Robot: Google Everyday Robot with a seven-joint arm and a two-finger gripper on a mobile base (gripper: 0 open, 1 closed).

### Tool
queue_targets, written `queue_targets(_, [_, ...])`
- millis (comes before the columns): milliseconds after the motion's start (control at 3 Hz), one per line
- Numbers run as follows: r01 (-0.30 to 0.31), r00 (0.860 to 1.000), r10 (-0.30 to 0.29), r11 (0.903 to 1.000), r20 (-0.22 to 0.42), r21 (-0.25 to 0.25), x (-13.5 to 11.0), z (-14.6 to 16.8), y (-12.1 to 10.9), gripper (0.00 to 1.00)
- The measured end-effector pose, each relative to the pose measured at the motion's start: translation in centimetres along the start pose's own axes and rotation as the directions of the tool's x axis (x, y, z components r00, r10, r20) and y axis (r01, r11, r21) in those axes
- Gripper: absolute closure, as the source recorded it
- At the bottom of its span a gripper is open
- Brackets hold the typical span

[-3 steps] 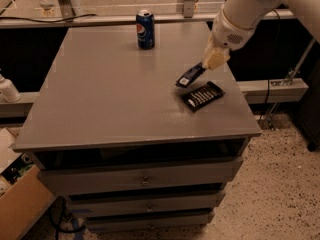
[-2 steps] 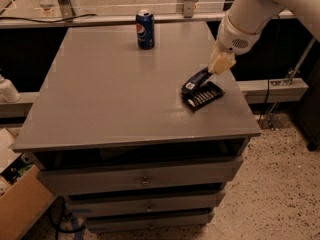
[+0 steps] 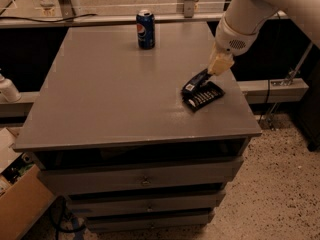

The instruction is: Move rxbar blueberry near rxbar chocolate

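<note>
Tool (image 3: 215, 70) sits low over the surface's (image 3: 110, 99) right side, on a white arm coming in from upper right. It's releasing the upper end of the rxbar blueberry (image 3: 196, 83). The bar slants down and left from the tool tip, white label patch at the low end. rxbar chocolate (image 3: 204, 97) lies flat just below the tool, right against the blue bar's lower side. Can't tell whether the two touch or overlap. Blue soda can (image 3: 145, 29) stands upright well off to the tool's upper left, near the surface's back edge.
</note>
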State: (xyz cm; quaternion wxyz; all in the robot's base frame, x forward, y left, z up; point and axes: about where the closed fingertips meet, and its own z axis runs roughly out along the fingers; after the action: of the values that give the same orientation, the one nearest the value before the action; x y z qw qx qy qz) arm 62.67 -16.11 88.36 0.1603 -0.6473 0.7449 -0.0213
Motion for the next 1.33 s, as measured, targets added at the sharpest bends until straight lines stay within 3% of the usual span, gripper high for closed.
queue_targets(667, [-0.001, 1.000, 0.001, 1.0000, 0.008, -0.006, -0.87, 0.78, 0.06, 0.12])
queue_targets(1000, [-0.001, 1.000, 0.001, 1.0000, 0.012, -0.007, -1.14, 1.00, 0.09, 0.00])
queue_targets(1333, [-0.031, 0.998, 0.031, 0.9994, 0.052, 0.013, -1.01, 0.50, -0.10, 0.00])
